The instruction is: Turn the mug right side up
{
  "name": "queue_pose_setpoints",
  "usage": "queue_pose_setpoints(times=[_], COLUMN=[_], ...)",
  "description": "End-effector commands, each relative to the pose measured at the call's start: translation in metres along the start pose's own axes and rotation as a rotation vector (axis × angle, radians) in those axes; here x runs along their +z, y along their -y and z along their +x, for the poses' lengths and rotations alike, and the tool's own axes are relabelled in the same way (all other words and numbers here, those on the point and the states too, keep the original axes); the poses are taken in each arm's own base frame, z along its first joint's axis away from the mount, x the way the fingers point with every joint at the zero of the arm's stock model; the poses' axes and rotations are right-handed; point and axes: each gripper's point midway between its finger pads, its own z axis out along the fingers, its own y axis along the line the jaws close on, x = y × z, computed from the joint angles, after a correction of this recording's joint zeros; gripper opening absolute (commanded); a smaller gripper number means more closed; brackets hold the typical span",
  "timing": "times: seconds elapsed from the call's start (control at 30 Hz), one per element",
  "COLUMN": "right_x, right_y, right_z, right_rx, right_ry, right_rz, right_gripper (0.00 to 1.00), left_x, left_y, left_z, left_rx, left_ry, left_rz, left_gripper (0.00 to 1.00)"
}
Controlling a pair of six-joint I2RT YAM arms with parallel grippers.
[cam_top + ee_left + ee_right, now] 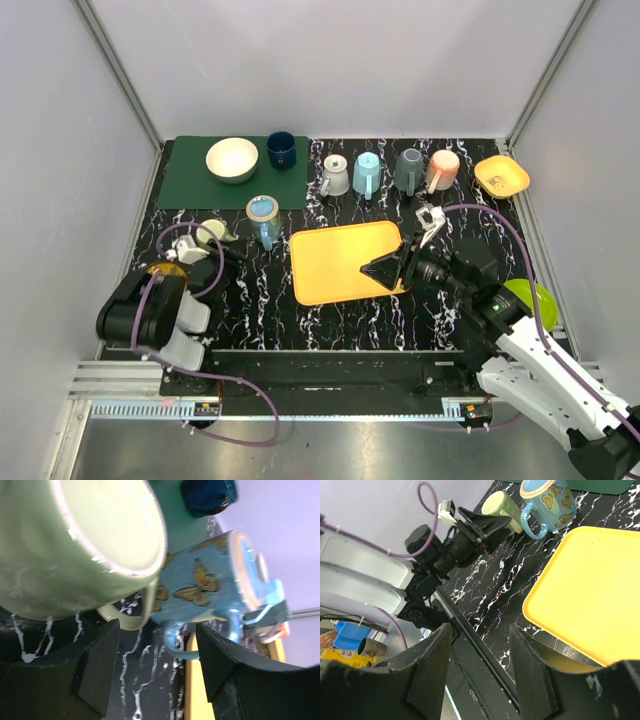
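A pale green mug [212, 233] stands on the black marble table at the left, its flat base turned up, and shows in the left wrist view [75, 545] and the right wrist view [499, 504]. Its handle [131, 615] points toward the blue butterfly mug [263, 215]. My left gripper [200, 250] is open and empty just short of the green mug, jaws wide apart [157, 672], with the handle just ahead of the left finger. My right gripper [386, 270] is open and empty over the yellow tray's right edge [480, 665].
The blue butterfly mug [210, 585] stands upside down close beside the green one. A yellow tray [340, 262] lies mid-table. Several mugs [385, 172] line the back. A green mat [190, 185] holds a white bowl [232, 159] and a dark blue cup [281, 149]. An orange bowl [502, 176] and a lime bowl [535, 300] sit at the right.
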Motion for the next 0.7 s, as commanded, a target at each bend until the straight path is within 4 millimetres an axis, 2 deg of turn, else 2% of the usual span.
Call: queue_pose_setpoints(times=[0.0,0.03,0.07,0.1,0.13,0.17,0.2,0.23,0.27,0.3,0.33,0.37,0.4,0.43,0.5,0.53,0.57,0.6,0.63,0.67], right_x=[-0.001,0.0,0.0,0.001,0.002,0.002,0.003,0.005,0.006,0.007,0.009,0.01,0.01,0.012,0.01,0.01,0.009,0.007,0.006,0.003], right_y=[-0.006,-0.006,-0.006,-0.006,-0.006,-0.006,-0.006,-0.003,-0.001,0.0,0.003,0.005,0.007,0.009,0.005,0.007,0.005,0.005,0.007,0.006], right_z=[-0.01,-0.01,-0.011,-0.011,-0.01,-0.011,-0.012,-0.011,-0.013,-0.013,-0.013,-0.016,-0.018,-0.02,-0.029,-0.033,-0.04,-0.044,-0.048,-0.054], right_rx=[-0.035,-0.034,-0.036,-0.035,-0.034,-0.033,-0.033,-0.023,-0.022,-0.021,-0.021,-0.022,-0.024,-0.03,-0.041,-0.052,-0.056,-0.066,-0.083,-0.093], right_ry=[0.021,0.018,0.018,0.018,0.015,0.017,0.022,0.016,0.024,0.021,0.014,0.018,0.02,0.02,0.031,0.043,0.054,0.061,0.073,0.082], right_rz=[-0.004,-0.004,-0.006,-0.008,-0.007,-0.007,-0.007,0.001,0.014,0.02,0.035,0.053,0.066,0.081,0.09,0.109,0.12,0.13,0.155,0.168], right_gripper=[0.56,0.56,0.56,0.56,0.56,0.56,0.56,0.56,0.57,0.57,0.57,0.57,0.58,0.57,0.58,0.58,0.58,0.59,0.59,0.59], left_x=[-0.017,-0.023,-0.033,-0.041,-0.047,-0.06,-0.071,-0.078,-0.089,-0.098,-0.104,-0.106,-0.111,-0.114,-0.114,-0.115,-0.112,-0.112,-0.112,-0.113], left_y=[0.026,0.026,0.047,0.02,0.03,0.052,0.034,0.048,0.058,0.045,0.058,0.057,0.043,0.057,0.043,0.062,0.059,0.058,0.08,0.09], left_z=[-0.015,-0.012,-0.026,-0.007,-0.01,-0.025,-0.012,-0.021,-0.03,-0.023,-0.027,-0.025,-0.018,-0.023,-0.011,-0.011,-0.002,-0.005,0.004,0.006], left_rx=[-0.021,-0.017,-0.017,0.007,0.042,0.057,0.097,0.149,0.163,0.203,0.235,0.245,0.262,0.256,0.31,0.33,0.365,0.407,0.436,0.455], left_ry=[0.018,-0.005,0.023,-0.065,-0.065,-0.019,-0.084,-0.064,-0.041,-0.089,-0.097,-0.123,-0.175,-0.19,-0.28,-0.299,-0.333,-0.309,-0.33,-0.326], left_rz=[0.072,0.061,0.115,-0.009,-0.006,0.055,-0.033,-0.025,-0.005,-0.066,-0.048,-0.069,-0.148,-0.147,-0.273,-0.253,-0.298,-0.343,-0.312,-0.297], left_gripper=[0.66,0.67,0.67,0.68,0.68,0.71,0.76,0.99,0.99,0.99,0.99,0.99,0.99,0.99,0.99,0.99,0.99,0.99,0.99,0.99])
